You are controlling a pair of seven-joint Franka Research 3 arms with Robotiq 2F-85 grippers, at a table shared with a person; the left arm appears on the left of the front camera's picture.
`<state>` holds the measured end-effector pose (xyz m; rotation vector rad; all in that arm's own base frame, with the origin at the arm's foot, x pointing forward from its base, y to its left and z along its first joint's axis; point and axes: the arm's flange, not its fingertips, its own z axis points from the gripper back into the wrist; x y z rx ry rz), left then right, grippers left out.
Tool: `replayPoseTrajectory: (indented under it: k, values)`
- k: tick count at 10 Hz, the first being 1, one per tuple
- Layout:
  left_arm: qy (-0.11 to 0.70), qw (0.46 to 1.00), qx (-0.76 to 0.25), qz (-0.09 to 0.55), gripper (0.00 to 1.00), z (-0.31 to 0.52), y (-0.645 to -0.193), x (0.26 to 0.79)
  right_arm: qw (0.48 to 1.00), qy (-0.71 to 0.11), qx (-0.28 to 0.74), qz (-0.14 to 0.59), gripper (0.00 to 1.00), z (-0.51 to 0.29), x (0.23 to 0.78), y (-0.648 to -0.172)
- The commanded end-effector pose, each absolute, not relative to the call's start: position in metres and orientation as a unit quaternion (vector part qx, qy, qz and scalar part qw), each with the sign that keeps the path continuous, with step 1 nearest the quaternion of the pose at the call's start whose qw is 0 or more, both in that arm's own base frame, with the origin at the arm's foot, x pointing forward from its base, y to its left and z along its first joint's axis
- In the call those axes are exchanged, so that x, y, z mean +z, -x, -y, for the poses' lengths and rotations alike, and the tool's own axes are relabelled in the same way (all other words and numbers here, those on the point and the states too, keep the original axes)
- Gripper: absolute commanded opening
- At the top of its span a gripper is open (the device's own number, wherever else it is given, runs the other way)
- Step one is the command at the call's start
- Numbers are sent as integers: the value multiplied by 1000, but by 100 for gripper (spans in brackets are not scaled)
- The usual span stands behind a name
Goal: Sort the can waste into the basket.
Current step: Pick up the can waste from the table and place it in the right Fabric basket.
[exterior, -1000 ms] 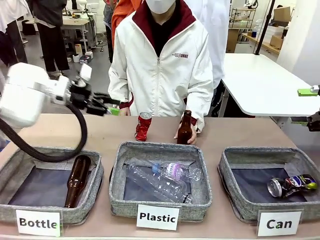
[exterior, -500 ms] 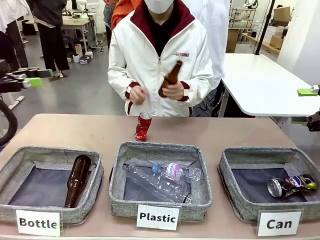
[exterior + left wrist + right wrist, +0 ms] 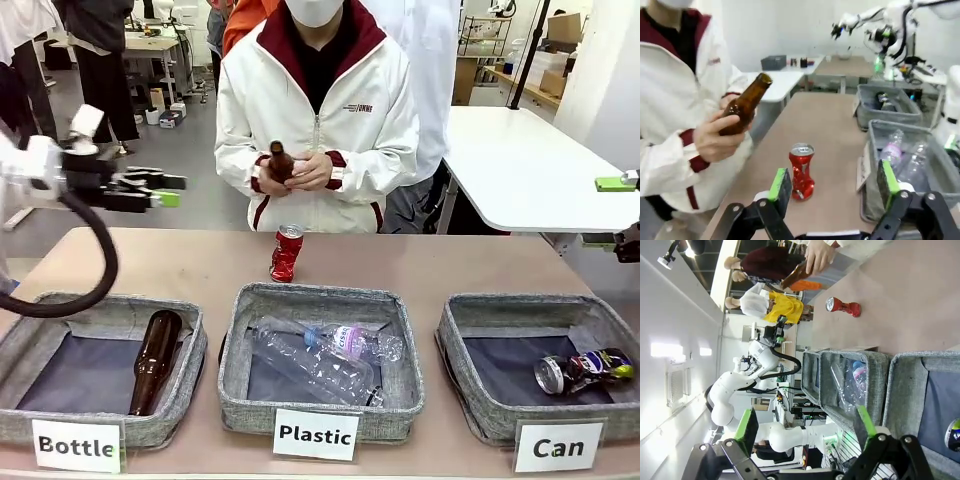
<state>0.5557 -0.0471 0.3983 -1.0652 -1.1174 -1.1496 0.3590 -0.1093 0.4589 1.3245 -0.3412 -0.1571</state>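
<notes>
Tan table (image 3: 480, 265), waste-sorting layout.
Can basket (image 3: 470, 340) at 4 o'clock holds the dark can (image 3: 585, 370). The red can (image 3: 286, 253) stands on bare table at 12 o'clock of the Plastic basket (image 3: 240, 340). Left gripper (image 3: 168, 192) at 10 o'clock, fingers apart, empty. Right gripper (image 3: 806, 424) fingers apart, empty. Person (image 3: 320, 100) beyond holds a brown bottle (image 3: 280, 160).

bright, even indoor light | soft shadows | wrist views blurred, edges warped

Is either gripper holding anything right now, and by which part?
No. Left gripper and right gripper are both open and empty. The person's hands hold the brown glass bottle by its body.
</notes>
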Motion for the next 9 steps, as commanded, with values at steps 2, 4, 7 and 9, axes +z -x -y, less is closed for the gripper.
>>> replayPoseTrajectory:
  k: [2,4,7,9]
  values:
    - [483,592,-473,439,89,23,-582,412,766,-617,-71,165,100,108,460,-361]
    - [491,587,-407,498,89,-103,-561,443,766,-617,-71,165,100,108,460,-361]
    - [443,620,-271,588,89,-292,-465,466,766,-617,-71,165,100,108,460,-361]
    - [402,645,-196,620,89,-334,-433,466,766,-617,-71,165,100,108,460,-361]
